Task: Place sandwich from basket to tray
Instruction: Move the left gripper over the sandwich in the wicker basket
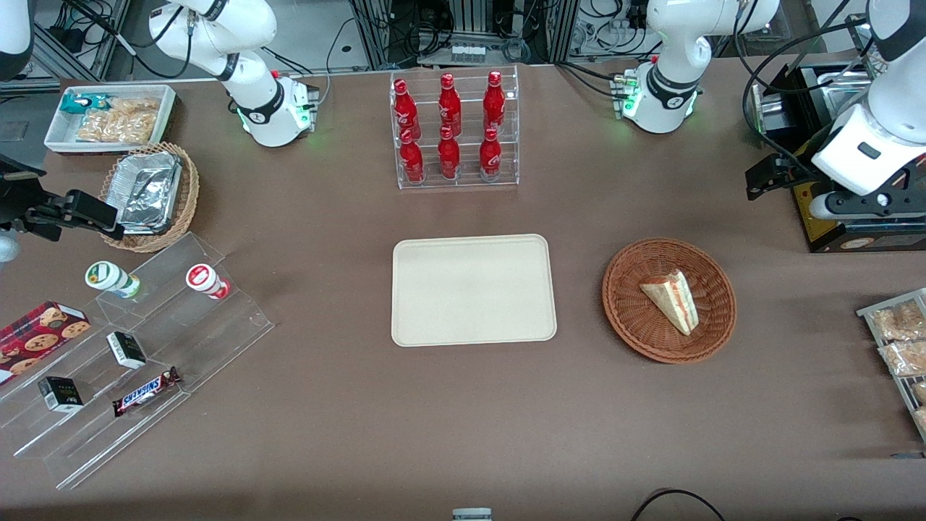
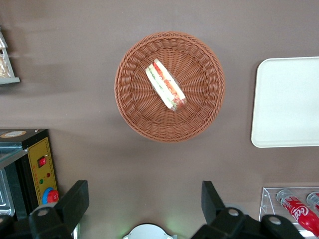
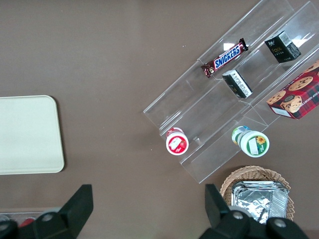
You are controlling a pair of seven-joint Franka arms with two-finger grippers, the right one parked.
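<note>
The sandwich (image 1: 673, 299) (image 2: 165, 84), a pale wedge with red and cream stripes along its edge, lies in the round reddish-brown basket (image 1: 629, 304) (image 2: 134, 99). The cream tray (image 1: 474, 289) (image 2: 286, 102) (image 3: 27, 134) lies flat beside the basket, toward the parked arm's end, with nothing on it. My gripper (image 1: 759, 181) (image 2: 143, 201) hangs high above the table, farther from the front camera than the basket and toward the working arm's end. Its fingers (image 2: 75, 201) stand wide apart and hold nothing; bare tabletop shows between them.
A clear rack of red bottles (image 1: 454, 130) (image 2: 294, 206) stands farther back than the tray. A black box with a yellow panel (image 1: 832, 217) (image 2: 30, 169) sits under my gripper. Bagged snacks (image 1: 901, 340) lie at the working arm's end. Acrylic steps (image 1: 130, 347), a foil-filled tan basket (image 1: 152, 195) and a white bin (image 1: 112, 116) fill the parked arm's end.
</note>
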